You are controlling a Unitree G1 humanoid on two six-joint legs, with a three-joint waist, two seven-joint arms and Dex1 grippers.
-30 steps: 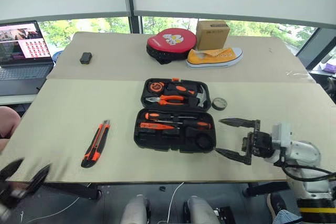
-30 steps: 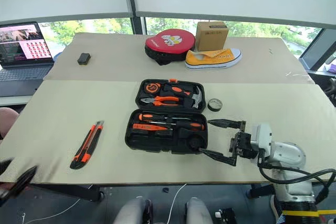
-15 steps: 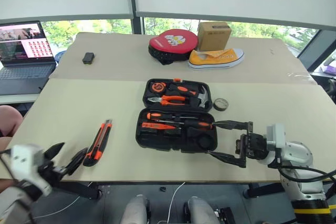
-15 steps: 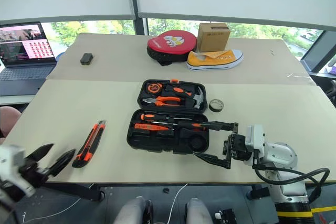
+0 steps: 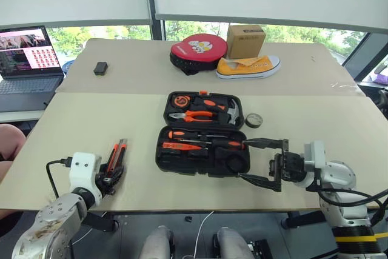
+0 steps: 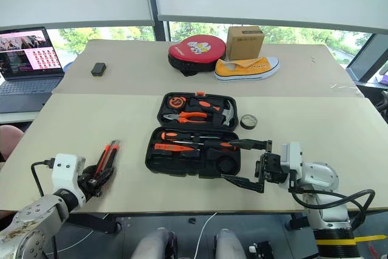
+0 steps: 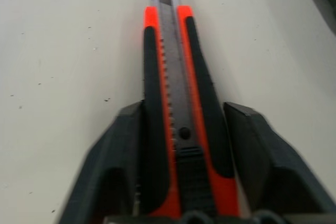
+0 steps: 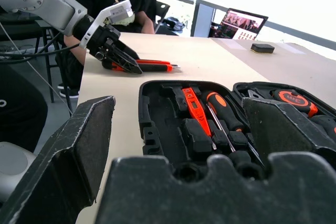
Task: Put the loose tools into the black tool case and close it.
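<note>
The left wrist view shows the left gripper's fingers pressed against both sides of the knife, grasping it on the table at nine o'clock from the open case. The case holds screwdrivers. The right gripper is spread wide at the case's three o'clock edge, holding nothing.
</note>
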